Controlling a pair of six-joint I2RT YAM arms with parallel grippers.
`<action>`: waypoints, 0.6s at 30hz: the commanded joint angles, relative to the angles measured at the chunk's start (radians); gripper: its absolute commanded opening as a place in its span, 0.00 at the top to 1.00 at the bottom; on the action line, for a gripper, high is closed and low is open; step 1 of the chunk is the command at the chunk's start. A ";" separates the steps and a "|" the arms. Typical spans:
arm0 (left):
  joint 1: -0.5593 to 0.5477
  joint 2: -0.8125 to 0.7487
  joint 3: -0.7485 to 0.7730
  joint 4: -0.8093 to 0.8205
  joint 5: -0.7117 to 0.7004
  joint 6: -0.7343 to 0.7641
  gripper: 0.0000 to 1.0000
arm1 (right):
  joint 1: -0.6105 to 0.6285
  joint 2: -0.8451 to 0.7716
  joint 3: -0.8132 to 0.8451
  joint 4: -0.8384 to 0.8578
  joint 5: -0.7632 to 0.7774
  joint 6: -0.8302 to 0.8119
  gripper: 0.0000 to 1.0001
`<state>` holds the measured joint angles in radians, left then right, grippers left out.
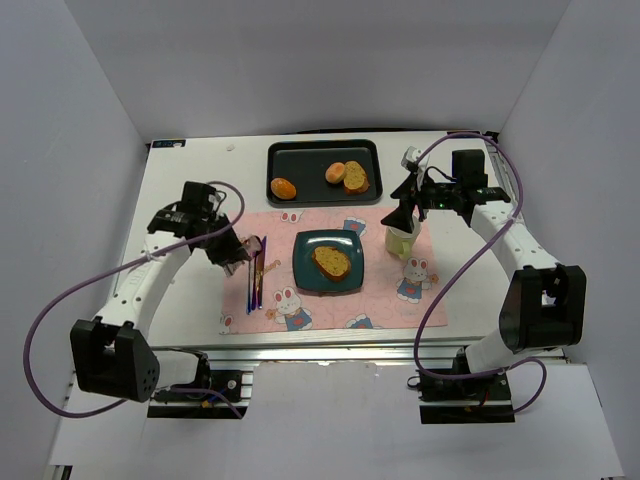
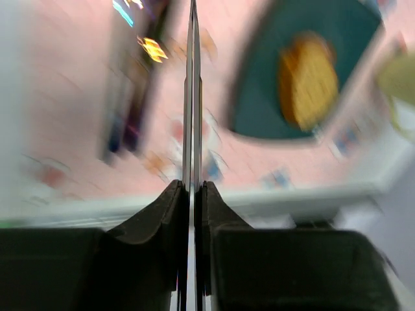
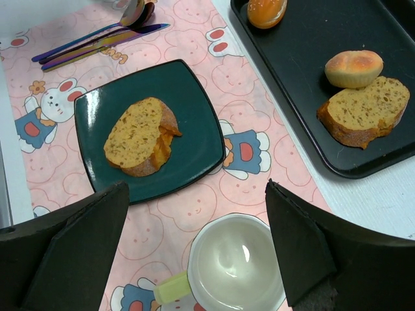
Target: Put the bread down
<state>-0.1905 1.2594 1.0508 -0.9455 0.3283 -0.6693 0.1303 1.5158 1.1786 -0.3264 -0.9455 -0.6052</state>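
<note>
At the lower edge of the top view, both arm bases sat at the near side of the white table (image 1: 200, 160). The left gripper (image 2: 192, 189) stood over the left part of the pink rabbit-print placemat (image 1: 275, 228), left of centre in that view. Its own wrist view was motion-blurred. There its jaws were drawn almost together on a thin metal strip (image 2: 192, 97) seen edge-on, running up the middle of the frame. The type of strip could not be determined. Several pieces of cutlery (image 3: 97, 42) lay together on the placemat just beside that gripper. At the centre of the placemat lay a dark teal square plate (image 3: 194, 103). The bread (image 3: 139, 137) rested flat on it, slightly left of the plate's middle in the right wrist view and apart from both grippers. To the right of the plate in the top view, a pale cup (image 3: 237, 265) with a yellow-green handle stood upright on the placemat. The right gripper (image 3: 196, 188) hung above the cup with its jaws spread wide, one finger at each lower corner of the wrist frame, gripping nothing. Beyond the placemat, at the upper centre of the top view, a black tray (image 3: 305, 26) carried two round rolls (image 3: 353, 68) and a shorter slice (image 3: 363, 110). One roll lay just beside the shorter slice, the other apart toward the tray's left.
</note>
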 commanded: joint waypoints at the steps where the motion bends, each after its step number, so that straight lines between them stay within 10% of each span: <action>1: 0.033 -0.008 0.113 0.009 -0.435 0.147 1.00 | -0.003 -0.029 -0.005 0.007 -0.032 -0.002 0.11; 7: 0.063 -0.104 -0.142 0.541 -0.681 0.580 1.00 | -0.001 -0.026 0.013 -0.020 -0.041 -0.034 0.11; 18: 0.359 0.156 -0.373 0.990 -0.299 0.861 1.00 | -0.001 -0.046 0.023 -0.026 -0.042 -0.044 0.11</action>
<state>0.1661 1.4212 0.6846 -0.1287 -0.0769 0.0898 0.1303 1.5139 1.1786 -0.3450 -0.9638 -0.6357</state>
